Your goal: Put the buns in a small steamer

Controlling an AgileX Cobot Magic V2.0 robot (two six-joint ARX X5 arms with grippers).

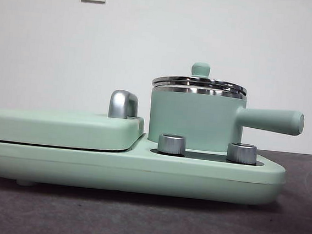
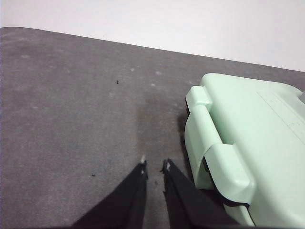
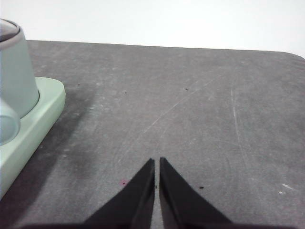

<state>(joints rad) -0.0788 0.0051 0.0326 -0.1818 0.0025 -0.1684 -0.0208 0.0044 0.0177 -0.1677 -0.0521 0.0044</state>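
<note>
Steamer (image 1: 195, 118): mint-green pot, seated on the right side of the cooker base (image 1: 129, 169), lid (image 1: 199, 84) on, straight handle (image 1: 272, 120) pointing right.

Buns: none visible to me; possibly inside the covered pot, but I cannot tell.

Griddle lid (image 1: 61, 127): flat, closed, on the base's left half (chrome handle (image 1: 123, 104) at its right end).

Knobs: two steel ones (image 1: 171, 144) on the base in front of the pot.

My left gripper (image 2: 153, 167): jaws nearly together, holding nothing, over the grey table (image 2: 71, 105) beside the cooker's end.

My right gripper (image 3: 157, 164): jaws closed, holding nothing, over bare table at the pot side.
</note>
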